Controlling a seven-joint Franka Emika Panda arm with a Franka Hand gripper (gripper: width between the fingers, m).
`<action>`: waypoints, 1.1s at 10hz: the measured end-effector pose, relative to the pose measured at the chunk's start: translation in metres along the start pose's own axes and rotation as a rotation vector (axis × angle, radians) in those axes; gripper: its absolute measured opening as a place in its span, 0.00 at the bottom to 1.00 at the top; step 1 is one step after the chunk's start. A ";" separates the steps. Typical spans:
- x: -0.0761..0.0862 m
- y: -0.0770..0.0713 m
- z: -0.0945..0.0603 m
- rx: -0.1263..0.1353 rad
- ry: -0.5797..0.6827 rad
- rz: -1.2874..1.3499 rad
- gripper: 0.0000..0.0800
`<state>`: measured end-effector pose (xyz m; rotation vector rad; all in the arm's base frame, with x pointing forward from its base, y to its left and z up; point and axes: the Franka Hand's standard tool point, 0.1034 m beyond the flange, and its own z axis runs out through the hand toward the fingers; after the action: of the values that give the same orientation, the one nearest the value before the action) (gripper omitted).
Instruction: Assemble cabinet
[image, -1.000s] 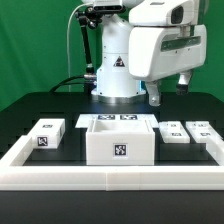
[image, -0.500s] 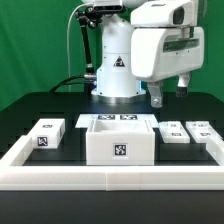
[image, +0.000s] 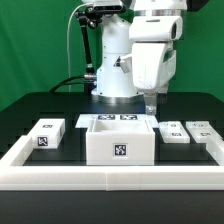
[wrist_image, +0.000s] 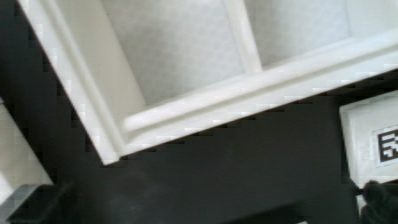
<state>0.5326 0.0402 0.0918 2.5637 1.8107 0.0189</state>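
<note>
The cabinet's large open-topped white box (image: 118, 141) stands at the middle front of the black table, with a tag on its front face. One small tagged white block (image: 46, 134) lies toward the exterior view's left. Two more (image: 174, 133) (image: 203, 131) lie toward its right. My gripper (image: 150, 104) hangs empty above the table, behind the box's right corner, touching nothing. In the wrist view the gripper (wrist_image: 199, 207) is open, with dark fingertips (wrist_image: 25, 205) at the frame's edges. The box's rim (wrist_image: 196, 108) and a tagged block (wrist_image: 377, 145) show beneath it.
The marker board (image: 112, 119) lies flat just behind the box. A long white rail (image: 110, 178) edges the table's front and sides. The robot's base (image: 115, 75) stands at the back centre.
The wrist has turned: two fingers stood side by side before, now they line up edge-on. The hand has shifted toward the exterior view's left. The parts have not moved.
</note>
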 end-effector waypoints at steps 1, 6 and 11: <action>-0.001 0.000 0.001 -0.001 0.000 -0.035 1.00; -0.020 -0.010 0.012 -0.017 0.000 -0.282 1.00; -0.024 -0.017 0.014 -0.017 0.000 -0.279 1.00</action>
<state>0.5086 0.0229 0.0774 2.2762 2.1391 0.0333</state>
